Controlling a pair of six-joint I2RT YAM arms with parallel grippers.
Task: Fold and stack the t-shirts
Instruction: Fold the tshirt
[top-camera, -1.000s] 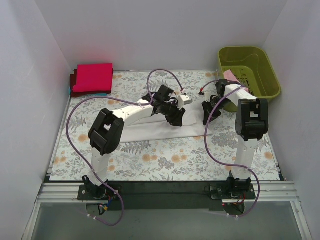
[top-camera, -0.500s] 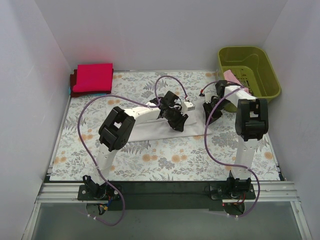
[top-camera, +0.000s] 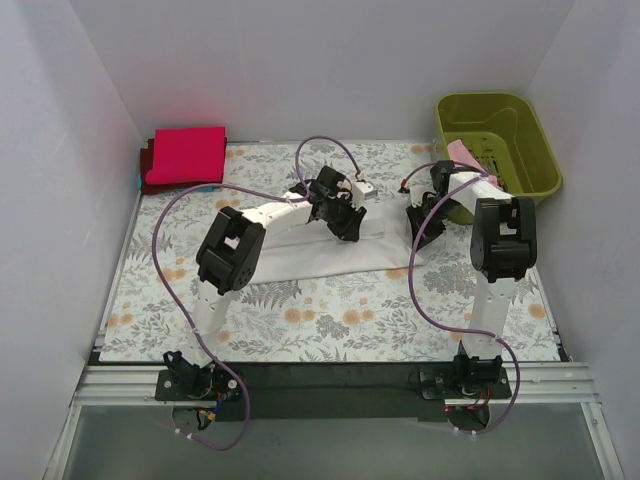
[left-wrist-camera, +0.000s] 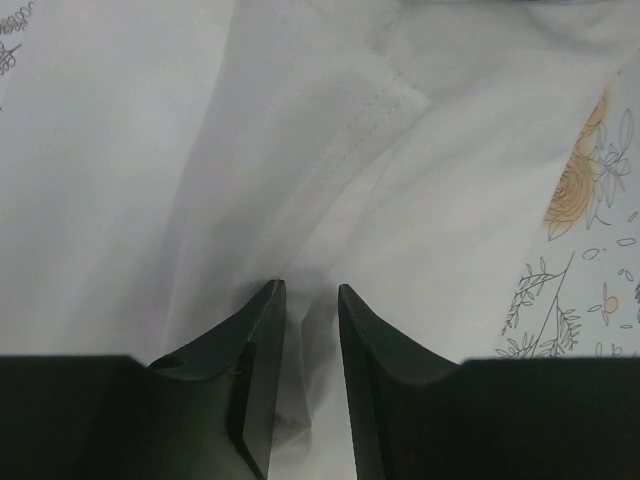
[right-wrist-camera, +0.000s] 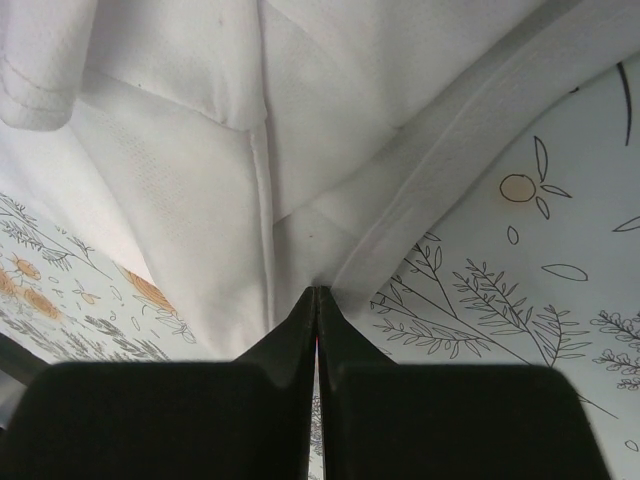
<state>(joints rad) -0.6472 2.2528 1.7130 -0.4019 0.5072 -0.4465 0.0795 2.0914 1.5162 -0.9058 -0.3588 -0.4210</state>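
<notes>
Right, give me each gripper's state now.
Left gripper: slightly open over the white soft cloth t-shirt.
Right gripper: shut on the same t-shirt's edge.

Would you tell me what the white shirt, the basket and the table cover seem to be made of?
White shirt: soft knit-looking cloth, matte, by its creases and stitched hem.
Basket: likely olive-green plastic, slightly glossy, with rigid moulded walls.
Table cover: flat floral-printed sheet, matte; cloth or vinyl, I cannot tell.
</notes>
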